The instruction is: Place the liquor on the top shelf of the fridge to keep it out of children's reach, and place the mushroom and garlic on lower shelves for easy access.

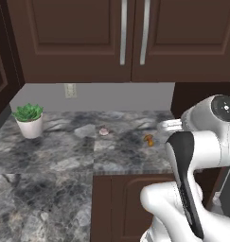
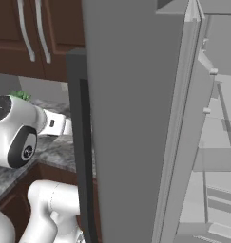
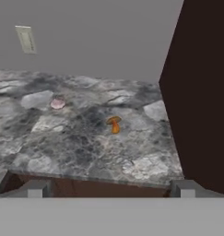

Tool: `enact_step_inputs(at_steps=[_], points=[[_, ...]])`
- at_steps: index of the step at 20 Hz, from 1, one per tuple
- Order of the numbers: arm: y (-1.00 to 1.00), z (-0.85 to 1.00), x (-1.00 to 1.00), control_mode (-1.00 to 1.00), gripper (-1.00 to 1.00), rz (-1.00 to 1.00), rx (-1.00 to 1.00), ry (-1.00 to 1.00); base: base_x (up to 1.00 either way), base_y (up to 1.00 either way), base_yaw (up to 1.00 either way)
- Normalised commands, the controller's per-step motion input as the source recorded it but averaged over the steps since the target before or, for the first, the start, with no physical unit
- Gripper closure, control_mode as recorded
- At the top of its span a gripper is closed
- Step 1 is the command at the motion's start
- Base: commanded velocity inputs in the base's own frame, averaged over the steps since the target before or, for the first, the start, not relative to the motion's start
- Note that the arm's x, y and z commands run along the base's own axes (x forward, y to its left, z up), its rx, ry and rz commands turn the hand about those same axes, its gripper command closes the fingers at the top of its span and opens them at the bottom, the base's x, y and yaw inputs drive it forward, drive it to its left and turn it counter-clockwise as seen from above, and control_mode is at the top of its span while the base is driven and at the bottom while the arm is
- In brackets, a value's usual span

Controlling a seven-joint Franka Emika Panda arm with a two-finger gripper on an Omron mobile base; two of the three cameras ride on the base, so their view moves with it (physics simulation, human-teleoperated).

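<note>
The orange-brown mushroom stands on the marbled counter, ahead of my gripper and slightly right of centre. The pinkish-white garlic lies farther back to the left. Both also show in the left base view, the mushroom to the right of the garlic. My gripper is open, with its fingertips wide apart at the counter's front edge and nothing between them. The fridge stands to the right with its door open, and pale-grey shelves show inside. The liquor is out of view.
A potted plant sits at the counter's back left. Dark brown wall cabinets hang above. A dark panel closes the counter's right end, close to the mushroom. A wall outlet is on the grey backsplash.
</note>
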Motion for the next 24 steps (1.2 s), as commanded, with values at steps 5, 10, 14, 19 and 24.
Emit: enact_step_inputs(at_steps=[5,10,14,19,24], points=[[0.00,-0.88,0.21,-1.00,-1.00,-0.04,0.00,0.18,0.00,0.00,0.00],[-0.04,-0.60,0.15,-1.00,-1.00,-0.03,0.00,0.19,0.00,0.00,0.00],[-0.31,-0.59,0.32,-1.00,-1.00,-0.08,0.00,0.10,0.00,0.00,0.00],[-0.18,-0.09,0.40,-1.00,-1.00,-0.04,0.00,0.03,0.00,0.00,0.00],[-0.01,-0.38,0.50,-1.00,-1.00,0.09,0.00,0.00,0.00,0.00,0.00]])
